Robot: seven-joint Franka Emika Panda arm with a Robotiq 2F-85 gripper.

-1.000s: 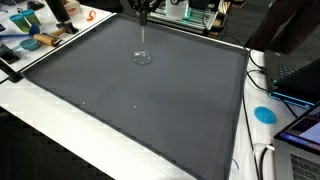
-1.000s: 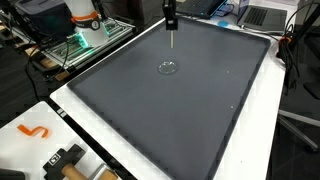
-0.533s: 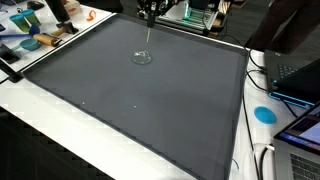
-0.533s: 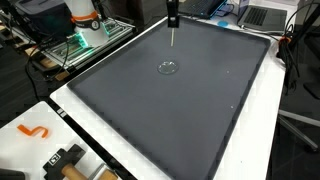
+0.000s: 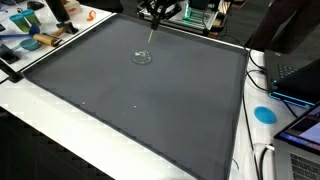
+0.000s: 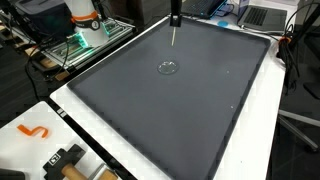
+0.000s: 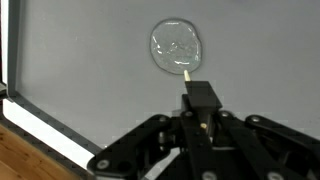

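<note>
A small clear glass dish [image 5: 142,57] [image 6: 168,68] lies on a dark grey mat [image 5: 150,110] [image 6: 190,110], near its far side. My gripper [image 5: 157,9] [image 6: 176,14] hangs above the mat's far edge, beyond the dish. It is shut on a black-handled tool [image 7: 202,97] with a thin pale rod [image 5: 150,40] [image 6: 175,36] pointing down at the mat. In the wrist view the rod's tip [image 7: 186,72] lies over the near rim of the dish [image 7: 178,45]. The rod is in the air, apart from the dish.
The mat lies on a white table [image 5: 30,130] [image 6: 70,120]. Cups and small items [image 5: 35,40] lie at one corner, with a blue disc [image 5: 264,114] and laptops [image 5: 300,75] along another side. An orange hook [image 6: 33,131] and a black clamp [image 6: 62,158] lie near the front.
My gripper has moved with the tool toward the mat's far edge and slightly down. The rod's tip has drawn away from the dish, which has not moved.
</note>
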